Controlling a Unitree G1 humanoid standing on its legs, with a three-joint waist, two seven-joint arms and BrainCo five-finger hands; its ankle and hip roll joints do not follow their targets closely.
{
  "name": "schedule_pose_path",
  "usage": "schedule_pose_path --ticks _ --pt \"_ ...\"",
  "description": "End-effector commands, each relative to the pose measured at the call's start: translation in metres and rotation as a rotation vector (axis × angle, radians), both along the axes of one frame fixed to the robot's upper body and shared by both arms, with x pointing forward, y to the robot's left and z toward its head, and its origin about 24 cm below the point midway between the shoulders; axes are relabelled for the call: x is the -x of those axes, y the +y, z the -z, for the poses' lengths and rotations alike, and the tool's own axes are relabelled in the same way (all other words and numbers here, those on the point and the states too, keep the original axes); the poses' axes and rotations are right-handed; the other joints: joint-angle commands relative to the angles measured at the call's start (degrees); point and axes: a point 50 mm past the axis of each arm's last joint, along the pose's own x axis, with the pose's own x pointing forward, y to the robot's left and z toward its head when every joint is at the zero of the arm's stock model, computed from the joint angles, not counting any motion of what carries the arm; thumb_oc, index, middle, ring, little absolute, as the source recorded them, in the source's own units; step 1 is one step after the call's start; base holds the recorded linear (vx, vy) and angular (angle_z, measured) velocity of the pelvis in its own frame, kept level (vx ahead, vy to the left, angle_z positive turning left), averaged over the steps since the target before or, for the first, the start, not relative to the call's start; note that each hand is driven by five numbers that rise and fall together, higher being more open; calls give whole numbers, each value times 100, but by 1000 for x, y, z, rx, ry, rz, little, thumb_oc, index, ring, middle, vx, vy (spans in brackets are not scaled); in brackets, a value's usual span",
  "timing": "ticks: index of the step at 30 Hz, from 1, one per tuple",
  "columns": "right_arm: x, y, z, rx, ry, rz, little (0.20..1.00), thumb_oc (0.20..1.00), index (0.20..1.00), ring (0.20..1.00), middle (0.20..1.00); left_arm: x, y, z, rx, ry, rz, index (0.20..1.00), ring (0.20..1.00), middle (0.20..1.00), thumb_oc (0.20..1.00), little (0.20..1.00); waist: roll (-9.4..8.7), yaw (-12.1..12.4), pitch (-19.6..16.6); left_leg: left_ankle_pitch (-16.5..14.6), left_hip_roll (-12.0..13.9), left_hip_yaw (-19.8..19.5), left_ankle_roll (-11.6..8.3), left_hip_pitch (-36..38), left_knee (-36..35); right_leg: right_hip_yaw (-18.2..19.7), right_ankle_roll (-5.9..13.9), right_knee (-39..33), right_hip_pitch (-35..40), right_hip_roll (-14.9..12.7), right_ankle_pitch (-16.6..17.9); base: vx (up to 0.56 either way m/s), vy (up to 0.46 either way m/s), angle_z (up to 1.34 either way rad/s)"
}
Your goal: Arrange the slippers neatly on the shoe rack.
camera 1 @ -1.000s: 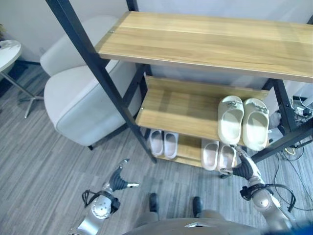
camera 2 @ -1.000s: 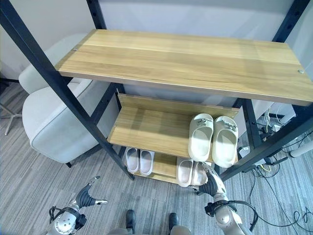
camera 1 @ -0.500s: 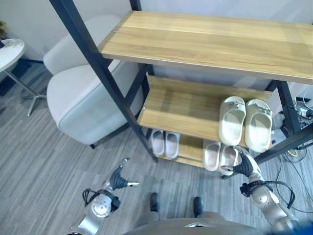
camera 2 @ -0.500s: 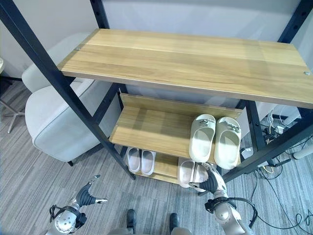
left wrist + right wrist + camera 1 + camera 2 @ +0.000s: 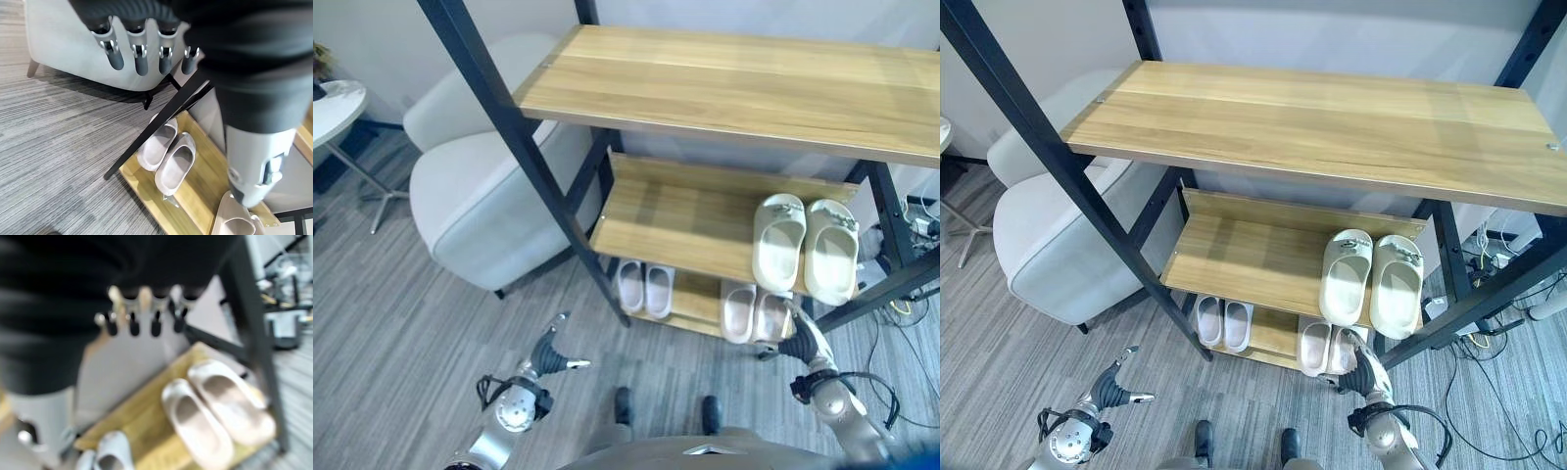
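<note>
The shoe rack (image 5: pixel 675 211) has three wooden shelves on a black frame. A cream pair of slippers (image 5: pixel 803 245) lies side by side at the right of the middle shelf. On the bottom shelf a small pale pair (image 5: pixel 643 287) sits at the left and a beige pair (image 5: pixel 751 311) at the right. My right hand (image 5: pixel 803 343) hovers open just in front of the beige pair (image 5: pixel 215 411), holding nothing. Low over the floor in front of the rack's left leg, my left hand (image 5: pixel 548 357) is open and empty, with the pale pair (image 5: pixel 166 154) past its fingers.
A light grey armchair (image 5: pixel 480 186) stands close to the rack's left side. A small round white table (image 5: pixel 333 98) is at the far left. Cables and plugs (image 5: pixel 911 215) lie on the floor behind the rack's right end. The top shelf (image 5: pixel 734 83) is bare.
The whole picture has shifted slightly, so the camera moved. Both hands stay about where they were, and no slipper has moved.
</note>
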Motion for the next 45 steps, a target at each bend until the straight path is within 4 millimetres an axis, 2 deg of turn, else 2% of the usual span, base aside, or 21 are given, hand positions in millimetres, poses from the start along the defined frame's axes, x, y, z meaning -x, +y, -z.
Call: schedule_pose_path --ticks 1,6,11,15,16,22,23,24,25,26,28,29,30,31,33,36,37,39,42,43,45 --pt "-5 16 -3 -67 -40 -25 1000 1000 1000 1000 1000 -20 1 -16 -1 -122 -4 1000 1000 1000 1000 1000 -274 38 40 -588 -423 73 141 60 93 -302 326 509 -324 -269 -295 0 0 0" --pt "3 16 7 -94 11 10 1000 1000 1000 1000 1000 -19 -2 -12 -1 -110 -1 1000 1000 1000 1000 1000 -291 25 -3 -609 -429 78 135 142 91 -293 337 505 -250 -259 -305 0 0 0" --pt "19 12 26 -116 113 87 1000 1000 1000 1000 1000 -19 -8 -7 10 -88 5 1000 1000 1000 1000 1000 -353 -1 -94 -646 -419 102 119 299 82 -300 356 487 -101 -250 -296 7 5 0" --pt "47 4 48 -130 260 176 1000 1000 1000 1000 1000 -17 -13 -1 6 -48 49 1000 1000 1000 1000 1000 -391 -38 -169 -670 -422 138 106 436 83 -280 375 485 34 -231 -281 -3 29 -1" --pt "47 4 48 -130 260 177 1000 1000 1000 1000 1000 -17 -13 0 6 -48 50 1000 1000 1000 1000 1000 -391 -34 -166 -672 -422 141 106 441 82 -278 375 482 39 -230 -281 -4 34 -2" --pt "92 -9 69 -139 463 300 1000 1000 1000 1000 1000 -1 -8 27 86 118 -46 1000 1000 1000 1000 1000 -426 -98 -281 -682 -414 197 86 640 77 -250 394 472 191 -198 -245 -21 32 -9" --pt "92 -9 69 -139 462 300 1000 1000 1000 1000 1000 -1 -8 27 87 118 -46 1000 1000 1000 1000 1000 -425 -95 -278 -683 -413 198 86 644 76 -249 394 470 195 -198 -245 -34 37 -10" --pt "108 -13 76 -153 531 354 1000 1000 1000 1000 1000 7 -6 36 96 179 -68 1000 1000 1000 1000 1000 -428 -114 -314 -682 -406 213 83 699 72 -230 396 462 241 -194 -243 -30 29 -7" --pt "108 -13 75 -153 530 354 1000 1000 1000 1000 1000 6 -7 36 96 178 -67 1000 1000 1000 1000 1000 -426 -110 -307 -683 -406 215 82 705 71 -229 396 460 247 -193 -243 -60 50 -9" --pt "122 -15 80 -169 586 412 1000 1000 1000 1000 1000 12 -6 44 97 224 -87 1000 1000 1000 1000 1000 -437 -133 -339 -686 -403 225 80 746 67 -217 400 461 276 -186 -245 -36 31 -9" --pt "128 -16 82 -175 611 438 1000 1000 1000 1000 1000 14 -6 47 97 244 -92 1000 1000 1000 1000 1000 -436 -134 -339 -694 -405 231 81 780 65 -208 398 457 305 -182 -248 -30 31 -7" --pt "139 -15 86 -203 656 490 1000 1000 1000 1000 1000 20 -5 54 97 290 -118 1000 1000 1000 1000 1000 -434 -154 -368 -701 -399 237 77 837 62 -192 397 458 349 -176 -255 0 0 0" --pt "138 -15 86 -204 655 490 1000 1000 1000 1000 1000 20 -6 54 97 290 -118 1000 1000 1000 1000 1000 -432 -151 -360 -702 -399 238 77 843 61 -191 397 457 355 -175 -255 -31 38 -4" --pt "149 -14 89 -239 687 558 1000 1000 1000 1000 1000 32 -3 65 105 360 -182 1000 1000 1000 1000 1000 -442 -175 -394 -713 -393 250 74 908 56 -173 395 441 416 -174 -264 -14 17 -6" --pt "151 -15 90 -258 694 590 1000 1000 1000 1000 1000 35 -3 68 108 379 -205 1000 1000 1000 1000 1000 -442 -182 -389 -718 -390 255 74 939 53 -165 394 434 449 -171 -268 -19 22 -12" --pt "166 -12 93 -342 731 715 1000 1000 1000 1000 1000 60 1 84 123 506 -323 1000 1000 1000 1000 1000 -440 -217 -450 -748 -381 296 71 1060 41 -150 381 414 530 -164 -285 -4 15 -8" --pt "166 -13 93 -343 731 715 1000 1000 1000 1000 1000 60 1 84 124 506 -323 1000 1000 1000 1000 1000 -438 -216 -441 -749 -380 297 70 1067 41 -150 381 413 538 -163 -285 0 0 0" --pt "177 -11 95 -403 755 803 1000 1000 1000 1000 1000 79 5 92 127 590 -400 1000 1000 1000 1000 1000 -426 -245 -472 -772 -360 304 66 1163 28 -132 367 399 628 -150 -321 42 10 0" --pt "185 -10 96 -452 768 873 1000 1000 1000 1000 1000 91 7 95 125 637 -429 1000 1000 1000 1000 1000 -405 -274 -468 -795 -358 315 64 1240 27 -118 351 400 695 -139 -347 40 10 -9" --pt "194 -10 96 -497 775 954 1000 1000 1000 1000 1000 105 9 98 123 690 -462 1000 1000 1000 1000 1000 -388 -297 -475 -827 -362 327 64 1300 27 -99 338 385 761 -121 -370 53 3 -12" --pt "202 -11 96 -519 786 1007 1000 1000 1000 1000 1000 117 12 100 135 727 -505 1000 1000 1000 1000 1000 -378 -307 -482 -854 -352 324 62 1359 27 -95 335 361 811 -112 -382 58 -6 -9"
